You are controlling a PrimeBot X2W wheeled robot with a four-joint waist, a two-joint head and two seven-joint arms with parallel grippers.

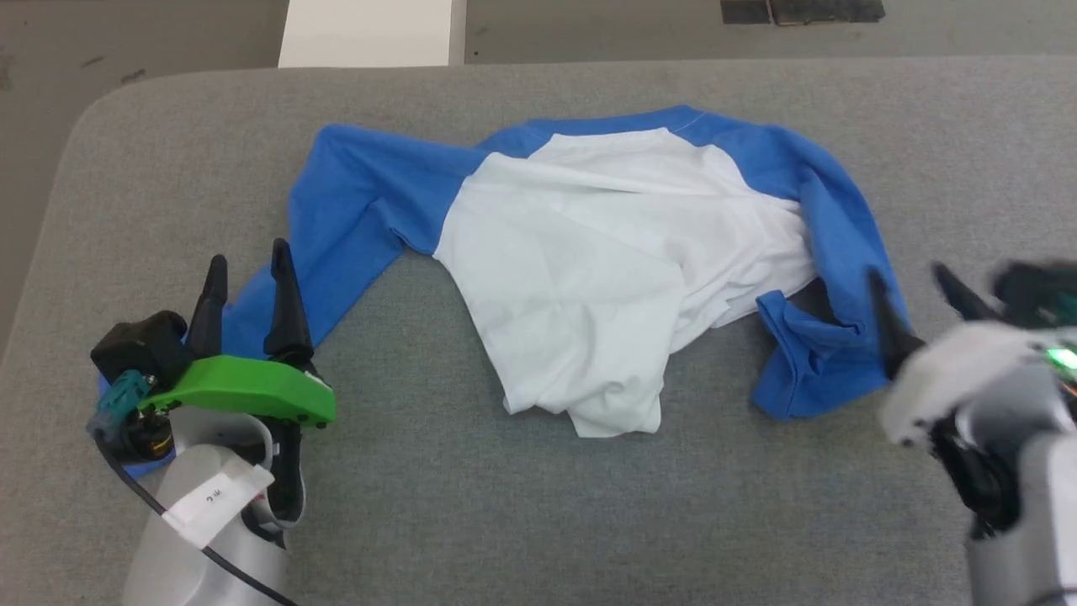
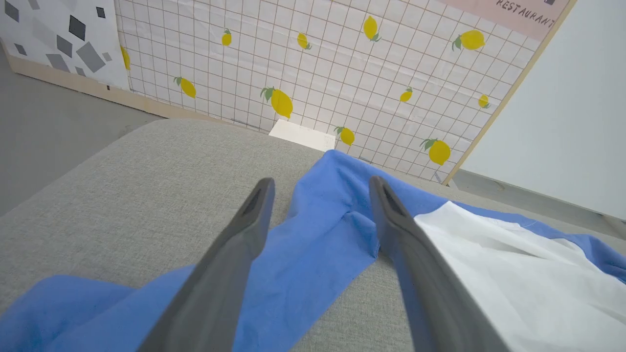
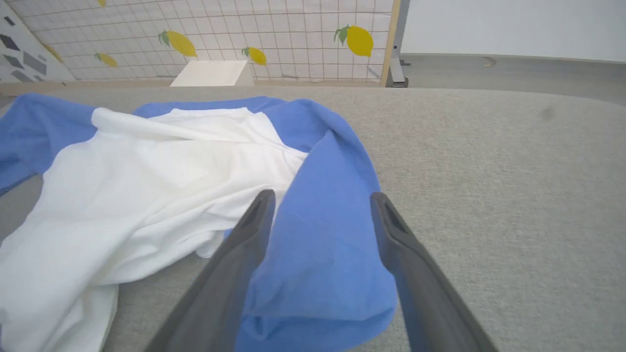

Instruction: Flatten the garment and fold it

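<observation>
left pincer (image 1: 248, 254): fingers wide apart, nothing clamped. It sits well above the cuff end of the left sleeve. In the left wrist view (image 2: 321, 181) blue cloth runs between and under the two fingers; the tips don't touch it.
right pincer (image 1: 907, 271): motion-blurred in the head view, fingers apart, gripping nothing. In the right wrist view (image 3: 321, 194) the fingers straddle the bunched blue right sleeve; contact can't be judged.
garment (image 1: 589, 252): lies mid-bench, not flat. The white body is creased, with its lower edge rumpled into a fold near the front. The left sleeve is stretched out diagonally toward the left pincer. The right sleeve curves down the right side and doubles over into a lump just beside the right pincer. The blue neck trim is at the far edge.
bench (image 1: 505, 522): grey woven fabric top with a rounded far-left corner. It carries the garment, both sleeves included.
white box (image 1: 370, 34): beyond the far edge of the bench, apart from the cloth.
floor (image 1: 126, 42): plain grey; dark mats (image 1: 799, 10) at the far right.
wall panel (image 2: 342, 63): white grid print with yellow lemons, set in a wooden frame – a plain pale wall is beside it.
</observation>
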